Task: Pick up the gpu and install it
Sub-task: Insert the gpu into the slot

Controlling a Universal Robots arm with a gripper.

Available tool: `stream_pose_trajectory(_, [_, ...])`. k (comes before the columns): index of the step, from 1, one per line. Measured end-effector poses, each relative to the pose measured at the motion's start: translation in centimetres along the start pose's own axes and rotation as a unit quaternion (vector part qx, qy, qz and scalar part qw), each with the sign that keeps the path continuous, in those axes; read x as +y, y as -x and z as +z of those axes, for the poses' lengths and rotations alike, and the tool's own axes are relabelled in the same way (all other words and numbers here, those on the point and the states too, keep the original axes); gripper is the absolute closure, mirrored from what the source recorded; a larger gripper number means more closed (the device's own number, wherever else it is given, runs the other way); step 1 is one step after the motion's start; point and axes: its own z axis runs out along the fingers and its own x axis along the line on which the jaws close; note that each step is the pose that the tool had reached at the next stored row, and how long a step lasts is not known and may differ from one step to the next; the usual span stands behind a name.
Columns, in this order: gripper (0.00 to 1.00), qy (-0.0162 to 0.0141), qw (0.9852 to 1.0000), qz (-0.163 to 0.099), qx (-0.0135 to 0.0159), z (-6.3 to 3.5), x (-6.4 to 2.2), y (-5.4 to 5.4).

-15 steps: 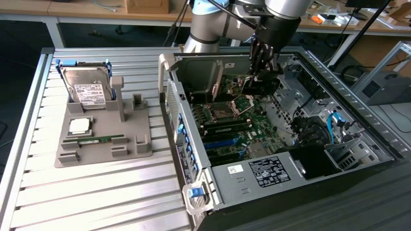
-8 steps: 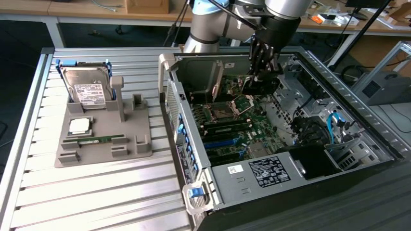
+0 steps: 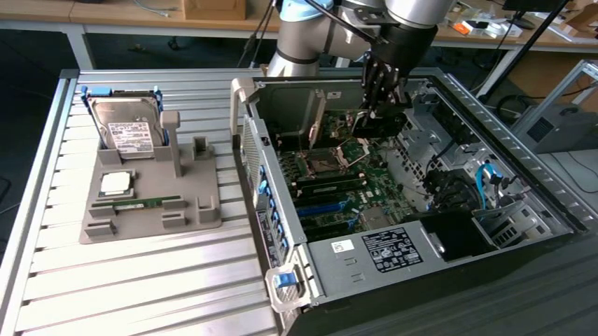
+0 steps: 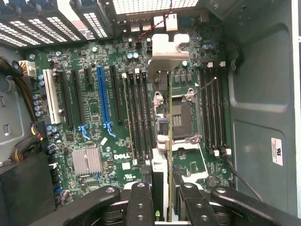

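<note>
Dark brown and edged in silver, the graphics card (image 3: pixel 379 126) hangs inside the open computer case (image 3: pixel 280 231), just above the centre of the exterior view, pinched between the two black fingers (image 3: pixel 372 82) of the gripper (image 3: pixel 381 110). The fingers close on the card from both sides and it stands on edge, clear of the green motherboard (image 3: pixel 351 189) below. From the wrist view the card (image 4: pixel 160 173) shows edge-on as a thin strip running away from the gripper (image 4: pixel 162 200), its silver end bracket at the far end, and it lies over the processor socket (image 4: pixel 181 115) with rows of black memory slots on either side. The long blue slot (image 4: pixel 100 96) sits well apart from the card, past the nearer memory slots, with a small silver heat sink (image 4: pixel 87 160) near its end. On the exterior view's left, a grey holder (image 3: pixel 150 210) rests on the slatted metal table (image 3: pixel 140 280), carrying a hard drive (image 3: pixel 126 126) upright at its back, a square chip (image 3: pixel 117 183) and a small green memory stick (image 3: pixel 145 203) lying flat.
</note>
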Motion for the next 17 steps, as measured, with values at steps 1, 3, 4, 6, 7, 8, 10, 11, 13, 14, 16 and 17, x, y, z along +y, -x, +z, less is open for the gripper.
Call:
stream_pose_trajectory(1, [0.73,0.0001,1.0,-0.002,-0.0001,0.0,0.0,0.0])
stream_pose_trajectory(3, [0.73,0.0002,1.0,-0.006,-0.0002,0.0,0.0,0.0])
stream_pose_trajectory(4, [0.73,0.0002,1.0,-0.008,-0.0002,0.0,0.0,0.0])
stream_pose_trajectory(6, [0.73,0.0003,0.9999,-0.012,-0.0003,0.01,0.0,0.0])
stream_pose_trajectory(7, [0.73,0.0004,0.9999,-0.014,-0.0004,0.01,0.0,0.0])
stream_pose_trajectory(8, [0.73,0.0005,0.9999,-0.016,-0.0004,0.01,0.0,0.0])
stream_pose_trajectory(10, [0.73,0.0006,0.9998,-0.02,-0.0005,0.01,0.0,0.0])
stream_pose_trajectory(11, [0.73,0.0007,0.9997,-0.023,-0.0006,0.02,0.0,0.0])
stream_pose_trajectory(13, [0.73,0.0008,0.9996,-0.027,-0.0008,0.02,0.0,0.0])
stream_pose_trajectory(14, [0.73,0.0008,0.9996,-0.029,-0.0008,0.02,0.0,0.0])
stream_pose_trajectory(16, [0.73,0.0009,0.9995,-0.033,-0.0009,0.02,0.0,0.0])
stream_pose_trajectory(17, [0.73,0.001,0.9994,-0.035,-0.0009,0.02,0.0,0.0])
